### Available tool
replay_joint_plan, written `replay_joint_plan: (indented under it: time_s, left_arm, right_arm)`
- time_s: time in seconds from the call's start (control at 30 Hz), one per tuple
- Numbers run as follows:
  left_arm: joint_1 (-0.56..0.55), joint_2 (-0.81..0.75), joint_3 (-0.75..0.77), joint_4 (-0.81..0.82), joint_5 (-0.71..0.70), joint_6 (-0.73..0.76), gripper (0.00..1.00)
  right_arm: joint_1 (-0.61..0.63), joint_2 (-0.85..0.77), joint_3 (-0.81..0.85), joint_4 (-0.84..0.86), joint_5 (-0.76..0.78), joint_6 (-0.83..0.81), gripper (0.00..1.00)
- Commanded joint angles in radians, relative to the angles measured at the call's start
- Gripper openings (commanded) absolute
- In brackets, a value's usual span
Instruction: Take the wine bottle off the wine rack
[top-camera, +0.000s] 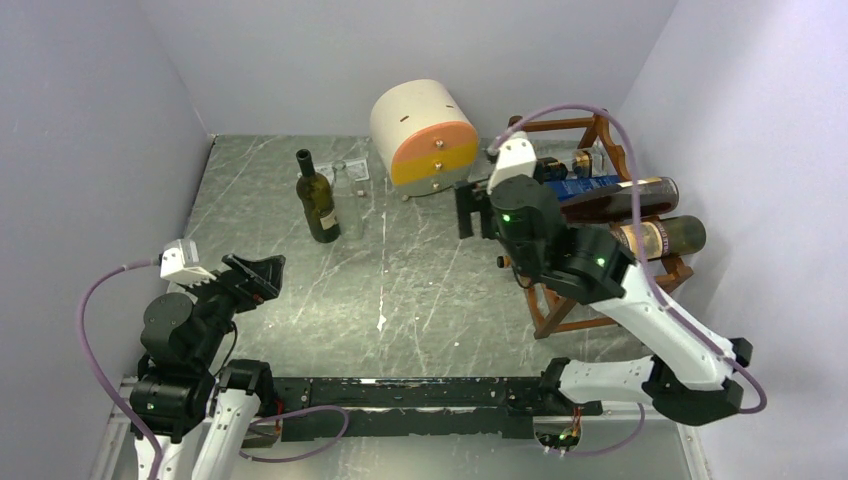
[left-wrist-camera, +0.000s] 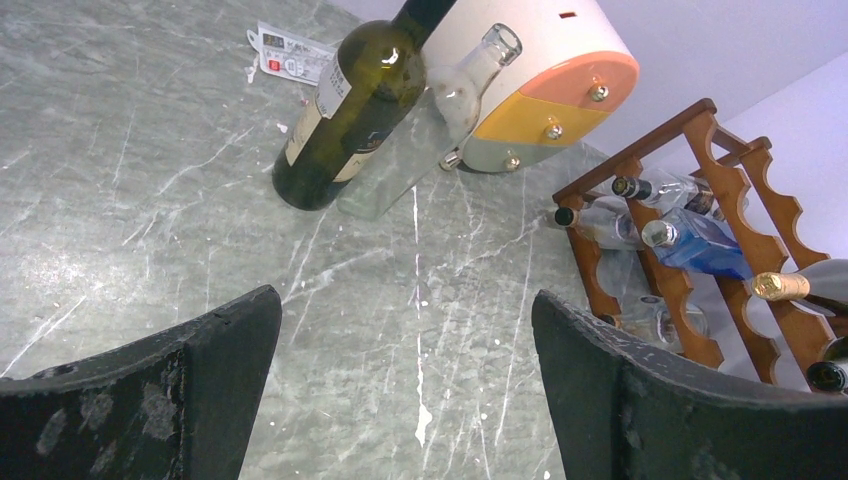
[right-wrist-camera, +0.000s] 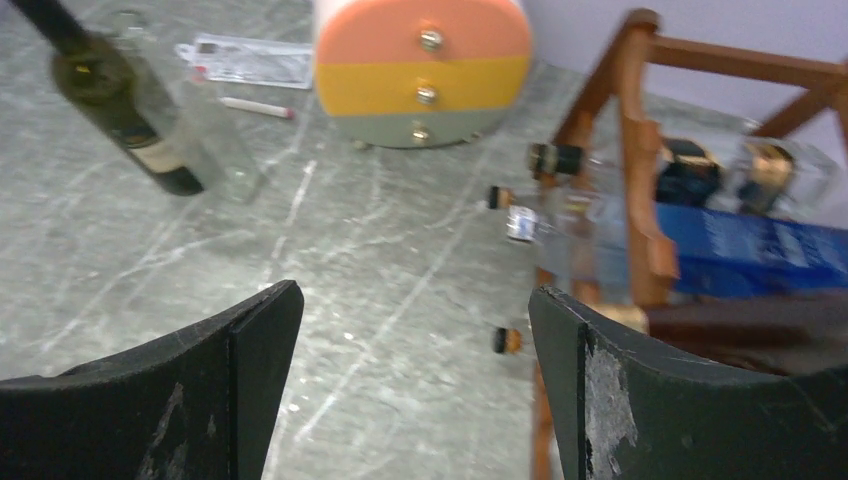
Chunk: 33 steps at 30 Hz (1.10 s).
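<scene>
The right gripper (top-camera: 472, 212) hangs with its jaws spread wide and nothing between them. The wine rack (right-wrist-camera: 640, 190) stands ahead of those jaws and off to their right side. Several bottles lie on their sides in its scalloped rails with their necks pointing out toward the fingers. One capped neck (right-wrist-camera: 506, 341) shows in the gap, close beside the right-hand finger, though how far below the jaws it lies cannot be told. The dark wine bottle (top-camera: 622, 196) rests high in the rack, behind the gripper's wrist.

It is probably glass, so hard, smooth and breakable, and heavy toward its base if full. A hold on the neck just behind the cap looks the most reachable, but the body would then tend to sag and swing. The bottle likely needs drawing straight out along its rail, since the neighbouring bottles lie close beside it.

The left gripper (top-camera: 256, 276) is well away from the rack, its jaws wide apart and holding nothing.
</scene>
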<state>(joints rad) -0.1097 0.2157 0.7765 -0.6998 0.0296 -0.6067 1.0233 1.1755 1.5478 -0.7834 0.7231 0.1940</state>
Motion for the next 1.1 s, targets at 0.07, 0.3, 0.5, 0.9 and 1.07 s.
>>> replay_joint_plan:
  time_s: [0.07,0.3,0.5,0.9,1.07]
  left_arm:
    - [0.030,-0.004,-0.011,0.049,0.051,0.024,0.99]
    - [0.047,0.003,-0.012,0.056,0.074,0.033,0.99]
    - [0.047,0.000,-0.011,0.056,0.078,0.037,0.99]
    - [0.047,-0.023,-0.011,0.059,0.081,0.039,0.99]
    - [0.046,-0.034,-0.011,0.057,0.085,0.043,0.99]
  right_arm:
    - [-0.035,-0.062,0.051,-0.302,0.116,0.017,0.89]
    - [-0.054,0.000,0.060,-0.389,0.103,-0.182,0.93]
    - [-0.067,-0.007,-0.053,-0.395,0.036,-0.447,0.93]
    - [-0.145,0.070,-0.141,-0.313,0.126,-0.849,0.89]
    - [-0.186,0.104,-0.153,-0.372,0.075,-0.934,0.87]
